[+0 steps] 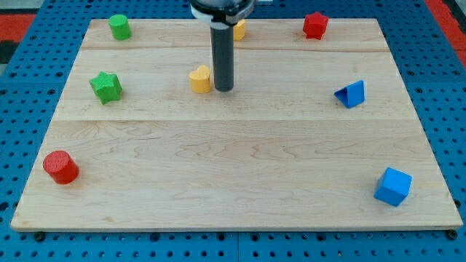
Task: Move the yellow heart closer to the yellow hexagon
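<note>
Just left of my tip point(223, 89), touching it, sits the yellow heart point(200, 79), upper-middle on the pale wooden worktop point(233, 167). Behind the rod at the view's top peeks the yellow hexagon point(239, 30). My gripper shows as the rod. Green star point(105, 86) lies well left, blue triangle point(352, 94) right.

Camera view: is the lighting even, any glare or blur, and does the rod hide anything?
Camera view: lighting is even and soft, with only small shadows under the blocks and no glare on the wooden board. Focus is sharp throughout. The rod partly hides the yellow hexagon at the view's top; my tip sits just right of the yellow heart.
</note>
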